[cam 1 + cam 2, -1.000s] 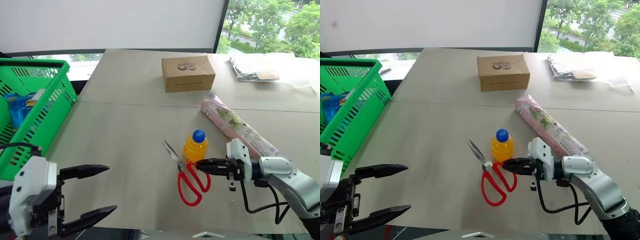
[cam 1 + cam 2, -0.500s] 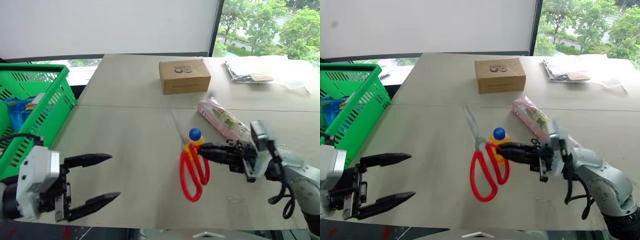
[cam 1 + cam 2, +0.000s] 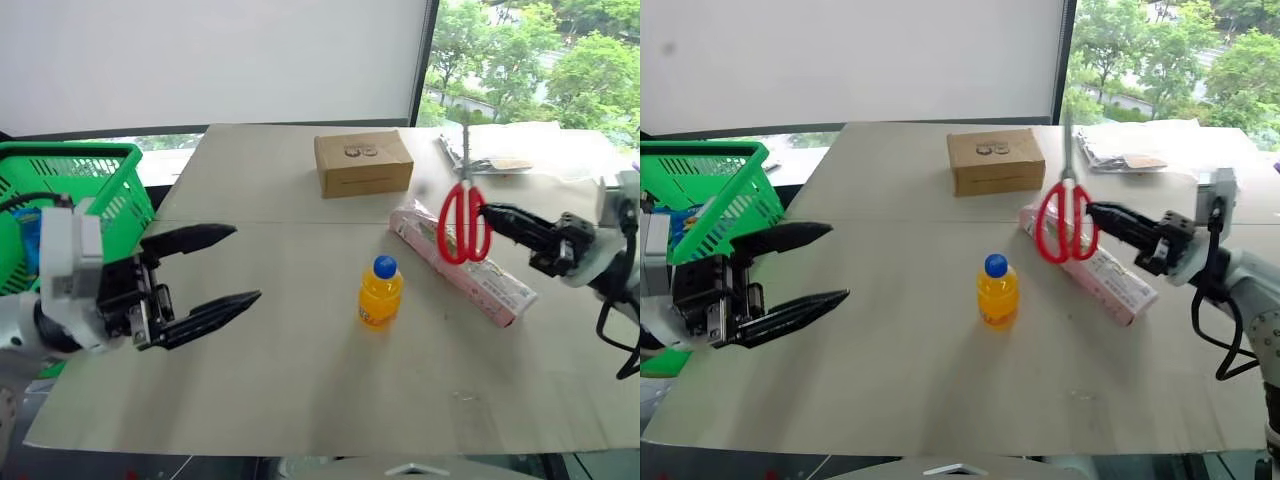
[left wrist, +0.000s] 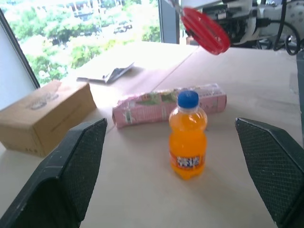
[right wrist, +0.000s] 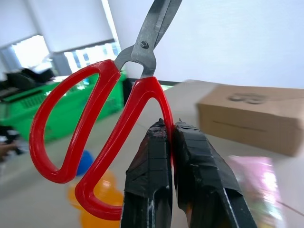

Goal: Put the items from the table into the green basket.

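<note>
Right gripper [image 5: 172, 137] pinching scissors [image 5: 102, 118] handle

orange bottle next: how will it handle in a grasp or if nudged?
The orange bottle stands upright, narrow and taller than wide, so a side nudge would probably tip it, and its round body might then roll. It looks full of drink, so likely heavy for its size. The smooth plastic may slip.

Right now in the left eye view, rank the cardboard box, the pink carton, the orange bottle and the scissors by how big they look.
1. pink carton, longest
2. cardboard box, close behind and farther away, so it is not a firm ranking
3. scissors, lifted by the right end effector, nearer the camera
4. orange bottle, smallest
</note>
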You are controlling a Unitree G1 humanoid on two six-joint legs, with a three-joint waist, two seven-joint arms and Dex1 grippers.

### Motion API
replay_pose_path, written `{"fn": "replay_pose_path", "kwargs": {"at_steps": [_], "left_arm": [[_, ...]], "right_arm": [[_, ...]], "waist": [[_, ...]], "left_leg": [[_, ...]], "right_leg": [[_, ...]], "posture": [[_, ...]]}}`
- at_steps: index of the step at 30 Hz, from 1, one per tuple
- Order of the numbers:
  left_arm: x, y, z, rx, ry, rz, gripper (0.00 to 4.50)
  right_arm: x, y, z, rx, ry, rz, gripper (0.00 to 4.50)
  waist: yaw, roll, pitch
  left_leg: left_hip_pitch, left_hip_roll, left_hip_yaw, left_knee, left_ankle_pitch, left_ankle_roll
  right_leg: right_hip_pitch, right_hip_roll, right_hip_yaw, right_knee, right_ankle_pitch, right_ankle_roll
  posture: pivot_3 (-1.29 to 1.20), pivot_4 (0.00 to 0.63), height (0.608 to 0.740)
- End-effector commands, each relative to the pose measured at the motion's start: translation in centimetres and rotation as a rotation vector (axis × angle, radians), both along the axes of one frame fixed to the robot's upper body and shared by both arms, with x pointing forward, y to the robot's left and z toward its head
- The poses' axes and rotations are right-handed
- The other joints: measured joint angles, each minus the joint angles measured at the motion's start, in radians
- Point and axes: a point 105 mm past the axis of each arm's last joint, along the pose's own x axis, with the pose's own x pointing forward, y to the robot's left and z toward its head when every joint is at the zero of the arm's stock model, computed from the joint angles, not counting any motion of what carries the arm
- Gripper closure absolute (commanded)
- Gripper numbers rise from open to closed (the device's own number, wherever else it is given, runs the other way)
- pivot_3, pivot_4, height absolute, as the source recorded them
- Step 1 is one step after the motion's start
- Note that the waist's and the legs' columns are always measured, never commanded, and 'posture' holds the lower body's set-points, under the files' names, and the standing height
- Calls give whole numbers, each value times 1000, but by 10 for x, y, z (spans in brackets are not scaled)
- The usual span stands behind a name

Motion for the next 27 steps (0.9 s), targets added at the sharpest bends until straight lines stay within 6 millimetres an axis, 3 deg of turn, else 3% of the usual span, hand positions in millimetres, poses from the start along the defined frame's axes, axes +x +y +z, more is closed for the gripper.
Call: {"fn": "replay_pose_path", "kwargs": {"at_steps": [1,5,7,12,15,17,22,25,27], "left_arm": [[36,-16,3,-33,-53,-16,0],[71,-41,1,-16,-90,-65,0],[77,-50,3,-26,-103,-97,0],[86,-66,2,-30,-99,-180,0],[88,-67,-1,-32,-92,-197,0],[88,-67,-3,-31,-82,-209,0],[84,-59,-4,-40,-68,-200,0],[78,-53,-14,-29,-43,-183,0],[72,-49,-21,-18,-22,-167,0]], "right_arm": [[23,-41,6,-30,-37,-210,4475],[43,-84,2,-46,6,-433,4475],[50,-102,-5,-94,56,-539,4475],[63,-167,-21,-124,140,-905,4475],[67,-181,-33,-135,201,-954,3505],[69,-189,-37,-277,187,-980,2677],[74,-202,-19,-397,92,-1057,60],[76,-201,-2,-421,7,-1060,13],[80,-183,4,-388,-30,-951,13]], "waist": [[-3,0,0],[-15,0,0],[-32,0,0],[-79,-1,-1],[-104,-1,-1],[-113,0,-1],[-133,0,-1],[-134,0,-1],[-134,0,-1]], "left_leg": [[1,0,1,0,0,0],[12,-1,12,1,2,1],[15,0,13,1,2,2],[13,1,19,1,0,4],[13,3,24,0,0,4],[13,5,25,0,0,5],[14,7,30,-1,0,5],[16,8,35,-1,-1,6],[16,8,36,0,-1,6]], "right_leg": [[0,0,1,2,0,0],[5,8,12,9,0,-1],[7,8,16,9,0,-1],[3,9,23,9,2,2],[0,11,28,10,2,2],[-1,13,30,10,2,2],[-2,15,34,11,3,3],[-2,16,39,11,4,5],[-2,16,40,11,4,6]], "posture": [[61,0,740],[31,0,740],[31,0,740],[-15,0,740],[-36,0,740],[-20,0,740],[0,0,740],[4,0,740],[14,0,740]]}}
